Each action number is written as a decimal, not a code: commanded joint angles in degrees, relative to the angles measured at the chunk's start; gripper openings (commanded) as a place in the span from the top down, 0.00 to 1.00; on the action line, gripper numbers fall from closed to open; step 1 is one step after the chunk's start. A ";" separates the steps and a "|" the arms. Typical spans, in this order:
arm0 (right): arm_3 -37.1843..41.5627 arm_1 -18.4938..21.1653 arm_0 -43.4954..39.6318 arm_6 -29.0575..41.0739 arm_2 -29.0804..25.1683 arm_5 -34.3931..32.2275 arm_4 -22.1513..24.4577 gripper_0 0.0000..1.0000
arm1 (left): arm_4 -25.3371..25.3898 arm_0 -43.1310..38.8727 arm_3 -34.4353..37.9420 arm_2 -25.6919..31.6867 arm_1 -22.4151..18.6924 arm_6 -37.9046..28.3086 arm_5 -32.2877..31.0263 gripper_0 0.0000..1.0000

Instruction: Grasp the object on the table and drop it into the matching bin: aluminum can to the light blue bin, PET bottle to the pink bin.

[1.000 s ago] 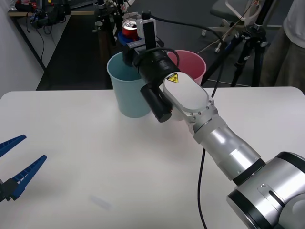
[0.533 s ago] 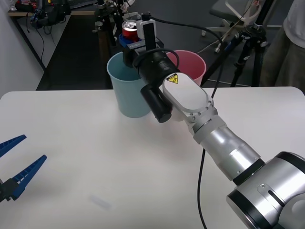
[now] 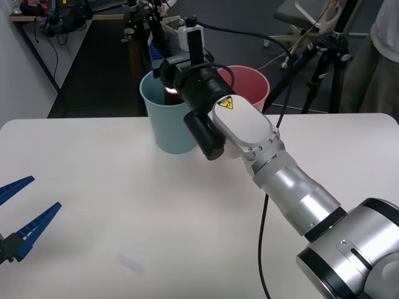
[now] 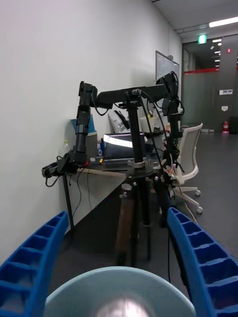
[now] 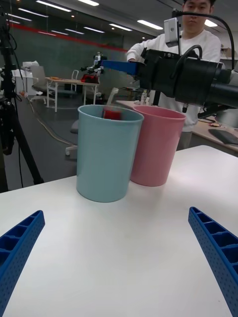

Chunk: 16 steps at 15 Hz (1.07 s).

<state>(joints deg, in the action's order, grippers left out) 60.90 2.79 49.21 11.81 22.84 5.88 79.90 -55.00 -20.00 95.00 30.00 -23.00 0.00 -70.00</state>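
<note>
Nearest to me, lower left of the front view: left gripper (image 3: 22,224), blue fingers spread wide, holding nothing, hanging over the white table (image 3: 124,205).

Centre, farther back: light blue bin (image 3: 165,118) touching the pink bin (image 3: 249,84) on its right side.

Above the blue bin's mouth: right gripper (image 4: 116,257), fingers parted wide, released, gripping nothing.

Aluminum can (image 5: 112,113): a blurred red shape at the blue bin's rim in my left wrist view, free of both grippers.
</note>
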 commanded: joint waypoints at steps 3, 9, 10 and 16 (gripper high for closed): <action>0.01 0.03 0.00 -0.03 0.18 -0.08 -0.09 0.00 | 0.00 0.00 0.00 0.00 0.00 0.00 0.00 0.00; 0.09 0.03 -0.08 -0.21 0.54 -0.08 -0.18 0.00 | 0.00 0.00 0.00 0.00 0.00 0.00 0.00 0.00; 0.97 0.03 -0.43 -0.21 0.62 -0.08 -0.18 0.00 | 0.00 0.00 0.00 0.00 0.00 0.00 0.00 0.00; 17.58 2.31 -12.30 0.06 0.71 -3.42 2.63 0.00 | 0.00 0.00 0.00 0.00 0.00 0.00 0.00 0.00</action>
<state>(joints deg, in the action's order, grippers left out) 75.77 4.64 39.13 11.86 23.50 3.23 82.06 -55.00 -20.00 95.00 30.00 -23.00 0.00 -70.00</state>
